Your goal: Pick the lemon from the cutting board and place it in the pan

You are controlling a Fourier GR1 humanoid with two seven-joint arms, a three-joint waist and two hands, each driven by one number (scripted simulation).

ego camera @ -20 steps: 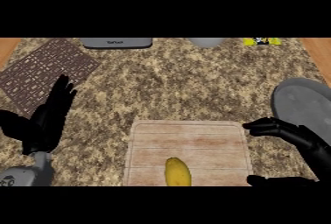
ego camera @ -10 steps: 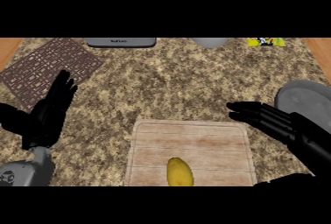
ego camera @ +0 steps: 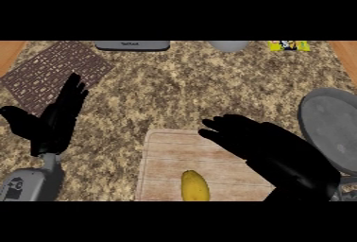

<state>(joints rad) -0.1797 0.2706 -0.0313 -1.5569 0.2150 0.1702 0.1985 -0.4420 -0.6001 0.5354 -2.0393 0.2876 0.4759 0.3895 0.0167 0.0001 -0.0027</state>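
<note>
While the lemon (ego camera: pixel 195 186) lies untouched at the near edge of the cutting board (ego camera: pixel 167 151), we bring our right hand (ego camera: pixel 258 142) over the board's right part, with its fingers spread and straight, pointing to the upper left. It holds nothing. The lemon is below and to the left of the fingertips, near but not touching, so we judge that the reach is in progress and the grasp is not yet started.

To do this step well, we think the hand must come back toward the near edge and go down, so that the lemon sits between thumb and fingers before they curl. The lemon is long and rounded, so we expect it can roll if a finger pushes it on one side only; closing across its narrow middle seems safer. The grey pan (ego camera: pixel 333 127) waits at the right edge of the counter, well apart from the lemon, so after the lift the way goes to the right.

Our left hand (ego camera: pixel 52 120) rests open at the left, fingers up, near the dark patterned mat (ego camera: pixel 55 71).

Compared with half a second ago, the right hand is further left and more over the board. Lemon, pan and left hand keep their places.
</note>
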